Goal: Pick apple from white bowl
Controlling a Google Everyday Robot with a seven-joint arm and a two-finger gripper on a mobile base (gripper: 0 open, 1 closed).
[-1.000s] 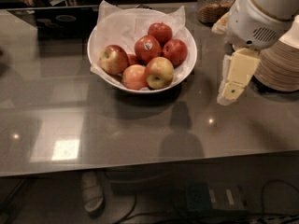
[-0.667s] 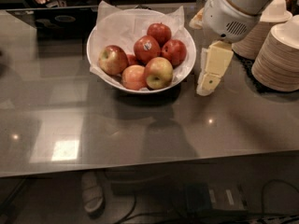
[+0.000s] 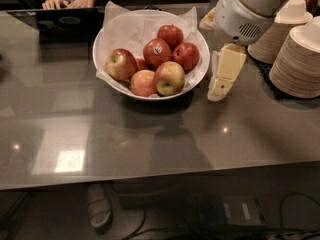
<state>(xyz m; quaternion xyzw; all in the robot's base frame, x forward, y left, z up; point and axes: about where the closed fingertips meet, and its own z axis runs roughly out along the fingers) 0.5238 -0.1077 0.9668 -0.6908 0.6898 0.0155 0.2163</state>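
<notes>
The white bowl (image 3: 199, 66), lined with crumpled white paper, sits on the grey table at the back centre and holds several apples. The apple (image 3: 121, 64), red with yellow-green around its stem dimple, lies at the bowl's left side. A dark red apple with a white sticker (image 3: 157, 52) is in the middle, and a yellow-green apple with a red side (image 3: 170, 78) is at the front. My gripper (image 3: 219, 91) hangs pointing down just outside the bowl's right rim, well above the table, apart from the apples and holding nothing.
Stacks of pale paper bowls (image 3: 299, 59) stand at the right, close behind my arm. A dark laptop (image 3: 55, 21) and a person's hands (image 3: 62, 2) are at the back left. The table's front edge (image 3: 150, 181) runs across the lower view.
My gripper has moved left from beside the paper bowl stacks to just beside the white bowl's right rim. The apples have not moved.
</notes>
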